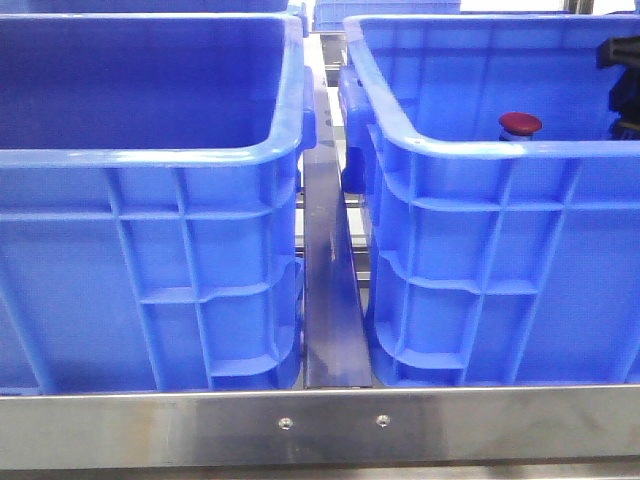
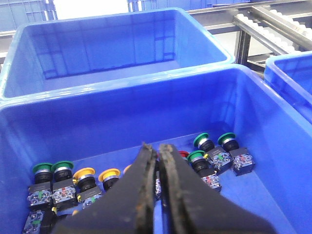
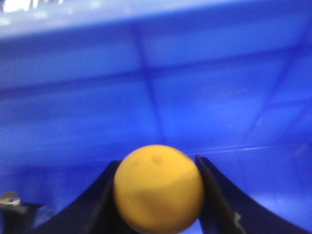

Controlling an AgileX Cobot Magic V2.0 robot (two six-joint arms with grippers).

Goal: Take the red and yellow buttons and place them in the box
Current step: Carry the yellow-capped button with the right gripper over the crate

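My right gripper (image 3: 158, 195) is shut on a yellow button (image 3: 158, 187), whose domed cap fills the space between the fingers, in front of a blue crate wall (image 3: 146, 87). In the front view a red button (image 1: 520, 124) shows just above the near rim of the right blue crate (image 1: 500, 250); what bears it is hidden. My left gripper (image 2: 158, 153) is shut and empty, hovering over a blue crate (image 2: 122, 122) that holds several yellow (image 2: 108, 175), green (image 2: 62, 166) and red (image 2: 183, 154) buttons.
A second blue crate (image 1: 150, 250) stands at the left in the front view, its floor hidden. A steel rail (image 1: 330, 300) runs between the crates. A black arm part (image 1: 620, 55) shows at the far right. An empty-looking crate (image 2: 122, 48) and a roller conveyor (image 2: 278, 24) lie beyond the left gripper.
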